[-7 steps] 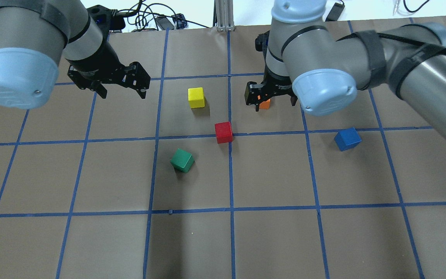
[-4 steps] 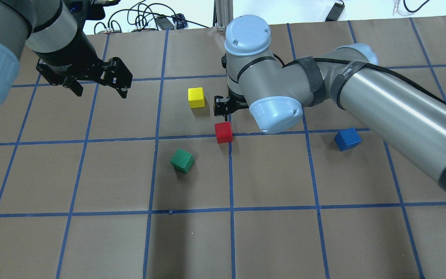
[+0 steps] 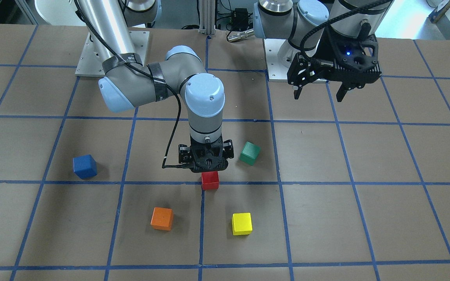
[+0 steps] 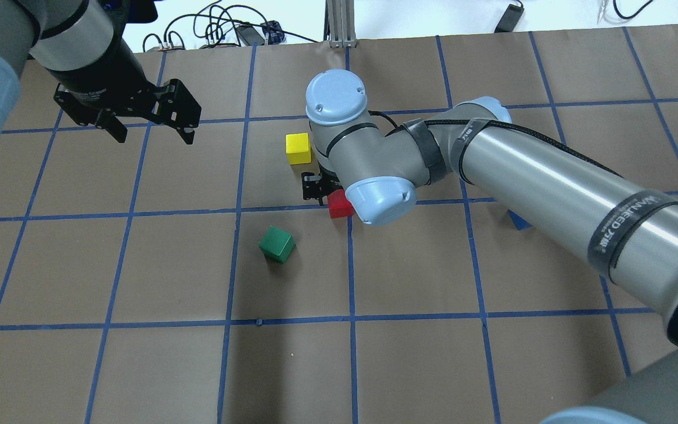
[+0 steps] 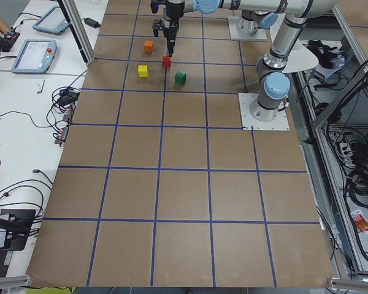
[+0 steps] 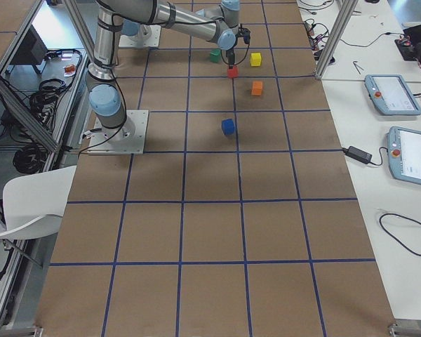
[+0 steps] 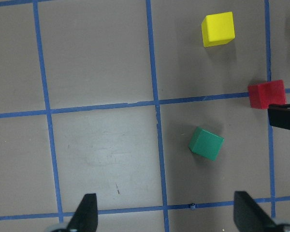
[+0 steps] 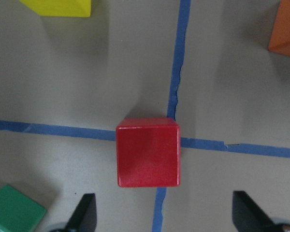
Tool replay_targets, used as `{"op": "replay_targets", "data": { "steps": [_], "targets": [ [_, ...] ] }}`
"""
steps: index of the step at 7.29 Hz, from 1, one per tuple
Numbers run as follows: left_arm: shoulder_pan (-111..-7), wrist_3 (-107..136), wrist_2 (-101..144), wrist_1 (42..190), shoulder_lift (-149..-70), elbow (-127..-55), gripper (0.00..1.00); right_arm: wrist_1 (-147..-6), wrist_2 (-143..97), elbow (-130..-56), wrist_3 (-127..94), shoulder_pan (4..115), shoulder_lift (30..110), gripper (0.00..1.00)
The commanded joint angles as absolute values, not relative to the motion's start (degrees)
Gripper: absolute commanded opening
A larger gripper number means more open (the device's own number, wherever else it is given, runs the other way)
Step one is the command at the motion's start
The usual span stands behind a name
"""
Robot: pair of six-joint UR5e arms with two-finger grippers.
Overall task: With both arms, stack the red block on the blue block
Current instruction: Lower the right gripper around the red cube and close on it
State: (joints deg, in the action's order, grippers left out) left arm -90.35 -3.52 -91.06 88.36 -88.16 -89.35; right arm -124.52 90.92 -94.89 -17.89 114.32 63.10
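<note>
The red block [image 3: 210, 180] sits on a blue tape crossing at mid table. My right gripper [image 3: 208, 168] hangs straight over it, open. In the right wrist view the red block [image 8: 148, 152] lies just ahead of the spread fingertips [image 8: 87, 215], not held. In the overhead view the right wrist hides most of that gripper, and most of the red block [image 4: 339, 207] shows. The blue block [image 3: 84, 166] stands alone well to the robot's right, apart from both grippers. My left gripper [image 3: 318, 91] is open and empty, raised near the robot's base.
A yellow cube [image 3: 241, 223] and an orange cube [image 3: 162, 218] lie beyond the red block. A green cube [image 3: 249, 153] lies close beside the right gripper on the robot's left. The brown table [image 3: 365, 195] has a blue tape grid.
My right arm has swung from over the orange cube toward the robot's left and now hangs over the red block. My left gripper has drawn back toward its own side.
</note>
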Motion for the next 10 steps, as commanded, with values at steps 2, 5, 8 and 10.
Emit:
{"op": "replay_targets", "data": {
  "steps": [2,5,8,10],
  "targets": [
    [-90.4,-3.5,-91.0,88.3,-88.4,-88.5,1.00,-124.9,90.9,-94.8,-17.7,114.5,60.6,1.00],
    [-90.4,-3.5,-91.4,88.3,-88.2,-88.4,1.00,-127.2,90.8,-94.8,-17.6,114.5,59.3,1.00],
    [-90.5,-3.5,-91.4,88.3,-88.0,-88.9,1.00,-129.4,89.7,-93.8,-16.7,114.5,57.7,0.96],
    [-90.5,-3.4,-91.1,88.3,-87.9,-89.1,1.00,-128.3,89.7,-93.7,-17.0,114.5,57.7,0.27]
  ]
}}
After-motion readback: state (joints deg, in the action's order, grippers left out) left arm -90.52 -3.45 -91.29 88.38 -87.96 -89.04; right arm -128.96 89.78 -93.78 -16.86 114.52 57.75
